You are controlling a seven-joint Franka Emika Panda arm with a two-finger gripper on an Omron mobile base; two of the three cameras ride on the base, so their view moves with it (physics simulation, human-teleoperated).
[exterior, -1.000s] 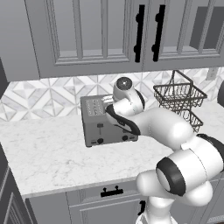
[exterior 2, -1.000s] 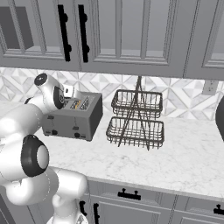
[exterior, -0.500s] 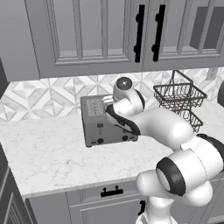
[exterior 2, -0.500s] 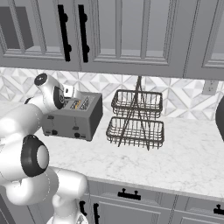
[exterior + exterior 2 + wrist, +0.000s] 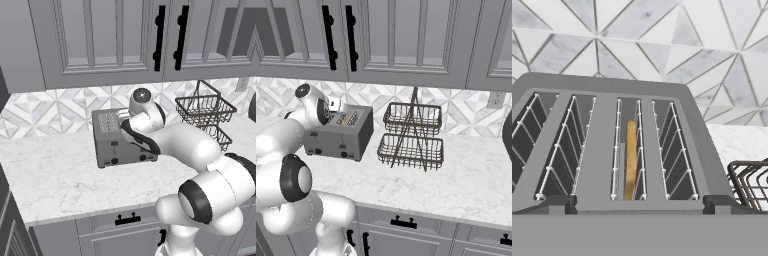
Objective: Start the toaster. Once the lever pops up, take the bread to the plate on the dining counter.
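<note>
The toaster is a boxy grey four-slot unit standing on the marble worktop against the tiled wall. In the hand view I look down into its slots. A thin golden slice of bread stands low in the third slot from the left. My gripper hovers just above the toaster's top, open, with the dark fingertips wide apart and nothing between them. Two small levers and the black knobs show on the front face; my arm covers part of it. The plate and the dining counter are out of view.
A two-tier black wire basket stands right of the toaster. Grey upper cabinets hang overhead. White marble worktop stretches left and in front. A dark object sits at the far right edge.
</note>
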